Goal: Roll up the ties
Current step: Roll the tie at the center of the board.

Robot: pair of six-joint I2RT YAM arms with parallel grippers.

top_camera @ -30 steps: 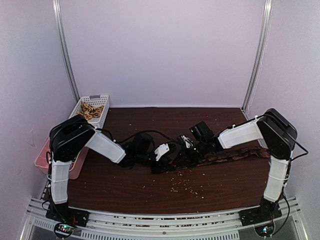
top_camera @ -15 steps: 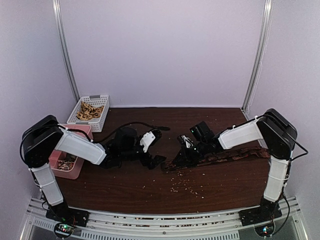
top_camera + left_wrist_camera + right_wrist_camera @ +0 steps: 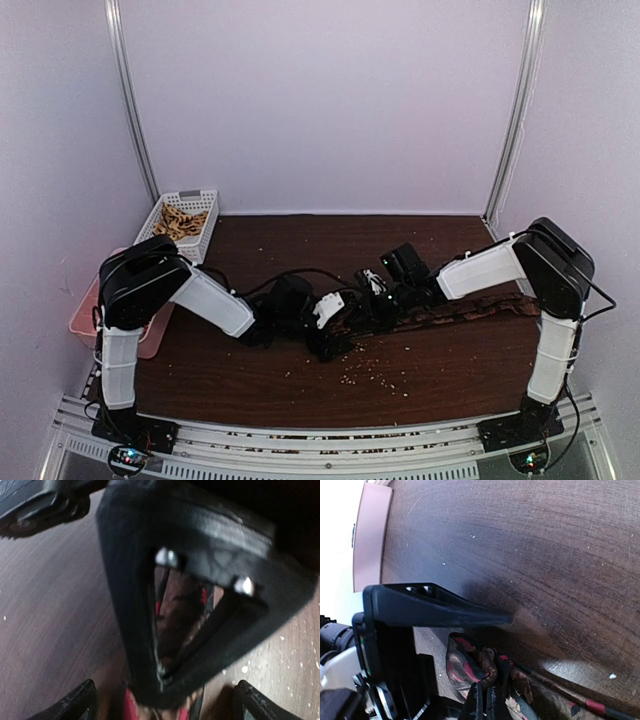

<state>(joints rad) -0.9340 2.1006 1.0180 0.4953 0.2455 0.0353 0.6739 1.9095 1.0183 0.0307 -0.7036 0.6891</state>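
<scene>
A metal rail [image 3: 300,442] runs along the near edge and carries both arm bases. Beyond it lies the dark wooden bench [image 3: 220,375], with pale crumbs [image 3: 370,372] scattered near its middle. The left end effector [image 3: 335,338] is spread wide just beside the right end effector [image 3: 362,305], which is pressed together, pinching the bunched end of the tie [image 3: 470,308]. The tie lies flat from there toward the right edge. A pink tray [image 3: 85,312] sits at the left edge, a white basket [image 3: 200,222] in the far left corner, and plain pale walls enclose the space.
</scene>
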